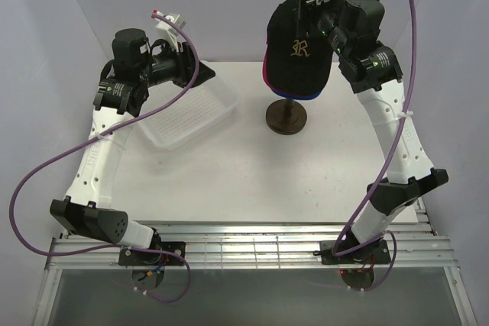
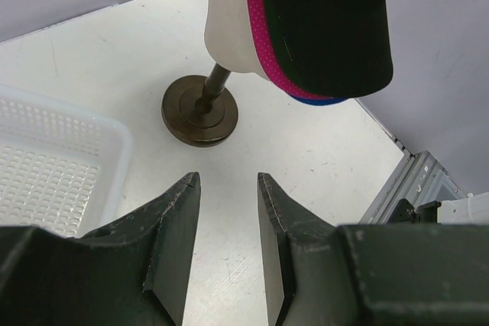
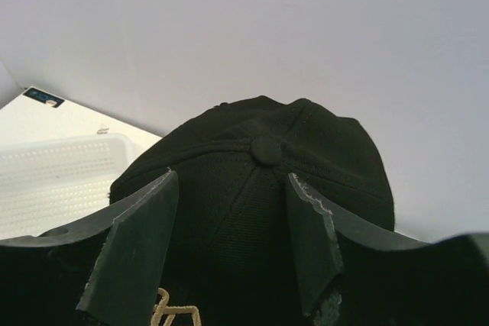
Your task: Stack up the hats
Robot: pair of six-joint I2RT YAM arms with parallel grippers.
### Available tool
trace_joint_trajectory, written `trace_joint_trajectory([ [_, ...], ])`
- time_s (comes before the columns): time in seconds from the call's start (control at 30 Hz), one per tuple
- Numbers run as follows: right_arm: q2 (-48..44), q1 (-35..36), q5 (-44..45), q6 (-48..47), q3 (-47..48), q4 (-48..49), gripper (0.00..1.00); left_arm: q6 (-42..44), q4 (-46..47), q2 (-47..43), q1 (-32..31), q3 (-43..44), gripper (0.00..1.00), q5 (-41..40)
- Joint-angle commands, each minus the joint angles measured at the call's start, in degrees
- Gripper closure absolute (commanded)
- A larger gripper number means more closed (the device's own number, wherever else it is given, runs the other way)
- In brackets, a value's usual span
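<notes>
Right gripper [image 3: 231,181] straddles the crown of the black cap [image 3: 321,150], topmost over the pink cap [image 2: 267,43] and blue cap [image 2: 317,101] on the mannequin head [image 2: 229,28]. Whether its jaws pinch the fabric cannot be told. Soft, light cloth likely crumples; the stiffer brim seems a firmer hold. Left gripper [image 2: 227,185] gapes, empty.

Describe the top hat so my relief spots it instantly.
Find the cream mannequin head on its dark stand, right of the white basket. The topmost cap there is black with a gold letter logo; a pink cap and a blue cap peek out beneath.
</notes>
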Motion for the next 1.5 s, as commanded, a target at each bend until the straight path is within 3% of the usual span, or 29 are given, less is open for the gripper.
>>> trace_joint_trajectory([
  [0.0, -0.86, -3.10, -4.18, 6.71, -3.80, 1.86, 0.37, -0.07, 0.39, -1.29, -0.10, -0.14, 0.54, 0.56],
  [0.23, -0.60, -3.10, -6.12, 6.98, -3.90, -1.12, 0.37, 0.20, 0.39, -0.85, -0.10, 0.12, 0.54, 0.38],
  [0.33, -0.77, -3.10, -5.33, 6.27, -3.38, -1.56, 0.31, 0.46, 0.57, -1.11, -0.10, -0.32, 0.53, 0.30],
  [0.4, -0.95, -3.10, -3.40, 6.44, -1.02, -1.48, 0.18, 0.72, 0.48, -1.12, -0.19, -0.49, 0.54, 0.12],
  [0.43, -0.86, -3.10, -2.69, 6.62, -0.13, -1.65, 0.05, 0.81, 0.57, -1.03, -0.10, -0.58, 0.54, 0.03],
  [0.47, -0.95, -3.10, -1.56, 6.54, 0.66, -1.56, 0.10, 0.81, 0.57, -1.03, -0.19, -0.58, 0.54, 0.12],
  [0.8, -7.01, -3.10, 8.03, 4.78, 2.87, 4.06, 0.11, 2.13, 0.48, -1.64, -0.19, -1.63, 0.53, -1.10],
  [0.93, -12.70, -3.10, 16.89, 2.32, 1.03, 4.67, 0.11, 3.53, 0.22, -1.99, -0.10, -1.90, 0.53, -2.95],
  [1.17, -23.79, -3.10, 37.86, -6.99, -12.05, 7.58, 0.10, 4.85, -0.13, -2.52, -0.10, -2.42, 0.52, -4.89],
  [1.27, -28.97, -3.10, 46.93, -10.86, -23.29, 7.58, 0.11, 5.47, -0.22, -2.96, 0.25, -3.04, 0.51, -6.03],
  [1.4, -36.97, -3.19, 52.23, -8.85, -41.04, 6.09, 0.10, 6.34, -0.13, -3.40, 1.30, -4.62, 0.49, -7.35],
  [1.47, -40.31, -3.97, 51.99, -2.98, -48.26, -0.37, 0.11, 6.87, -0.05, -3.92, 2.26, -5.94, 0.47, -8.05],
])
